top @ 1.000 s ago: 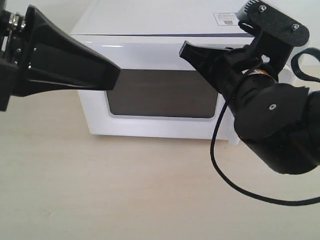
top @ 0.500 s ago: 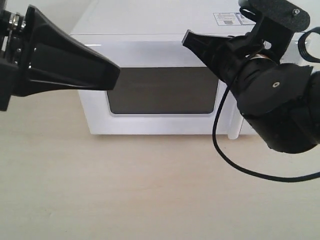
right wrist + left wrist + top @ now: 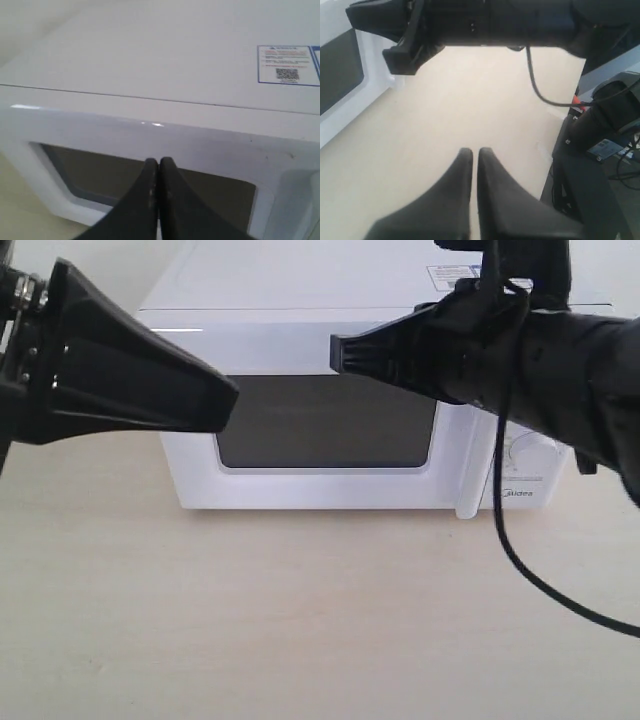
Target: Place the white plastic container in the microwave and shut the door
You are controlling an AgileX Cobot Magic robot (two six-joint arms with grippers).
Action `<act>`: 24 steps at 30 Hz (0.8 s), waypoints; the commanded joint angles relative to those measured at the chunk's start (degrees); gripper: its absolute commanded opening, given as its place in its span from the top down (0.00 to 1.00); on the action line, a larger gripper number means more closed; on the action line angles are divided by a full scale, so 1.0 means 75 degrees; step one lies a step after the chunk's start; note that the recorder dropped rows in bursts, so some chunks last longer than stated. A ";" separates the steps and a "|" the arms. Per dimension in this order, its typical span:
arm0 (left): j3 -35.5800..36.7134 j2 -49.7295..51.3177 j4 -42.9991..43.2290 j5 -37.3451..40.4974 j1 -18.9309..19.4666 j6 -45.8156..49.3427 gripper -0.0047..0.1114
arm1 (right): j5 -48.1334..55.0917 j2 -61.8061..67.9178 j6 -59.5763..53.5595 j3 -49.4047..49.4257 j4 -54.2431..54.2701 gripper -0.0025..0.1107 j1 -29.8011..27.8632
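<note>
The white microwave (image 3: pixel 300 290) stands at the back of the table, and its door (image 3: pixel 320 495) with the dark window lies flush against the body. The vertical bar handle (image 3: pixel 467 475) shows beside a dial (image 3: pixel 525 447). My right gripper (image 3: pixel 338 353) is shut and empty, hanging in front of the door's upper edge; the right wrist view shows it (image 3: pixel 158 161) over the door (image 3: pixel 150 135) window. My left gripper (image 3: pixel 232 398) is shut and empty at the door's left side; it (image 3: pixel 472 151) points across bare table. The white plastic container is out of view.
Beige tabletop (image 3: pixel 300 620) stretches in front of the microwave. A black cable (image 3: pixel 540 580) dangles from the right arm. In the left wrist view the right arm (image 3: pixel 495 20) crosses overhead, and dark equipment (image 3: pixel 605 130) stands past the table edge.
The right arm has swung up and leftward; its gripper now points left across the door's top. The door has gone from slightly ajar to flush. The left gripper has stayed put.
</note>
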 commanded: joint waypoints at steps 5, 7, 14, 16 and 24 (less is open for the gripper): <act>0.0031 -0.0857 -0.0380 0.0288 -0.0019 -0.0401 0.92 | 0.0555 -0.1155 -0.0655 0.0313 0.0231 0.98 -0.0024; 0.0062 -0.1215 -0.0723 0.0288 -0.0019 -0.0401 0.92 | 0.0542 -0.1228 -0.0655 0.0313 0.0231 0.98 -0.0024; 0.0626 -0.2505 -0.1929 -0.0327 -0.0019 -0.0401 0.92 | 0.0663 -0.1246 -0.0478 0.0313 0.0231 0.98 -0.0024; 0.0805 -0.2880 -0.2002 -0.0487 -0.0019 -0.0401 0.92 | 0.0682 -0.1246 -0.0451 0.0313 0.0231 0.98 -0.0024; 0.1295 -0.3814 -0.1972 -0.1080 -0.0019 -0.0401 0.92 | 0.0682 -0.1246 -0.0427 0.0313 0.0231 0.98 -0.0024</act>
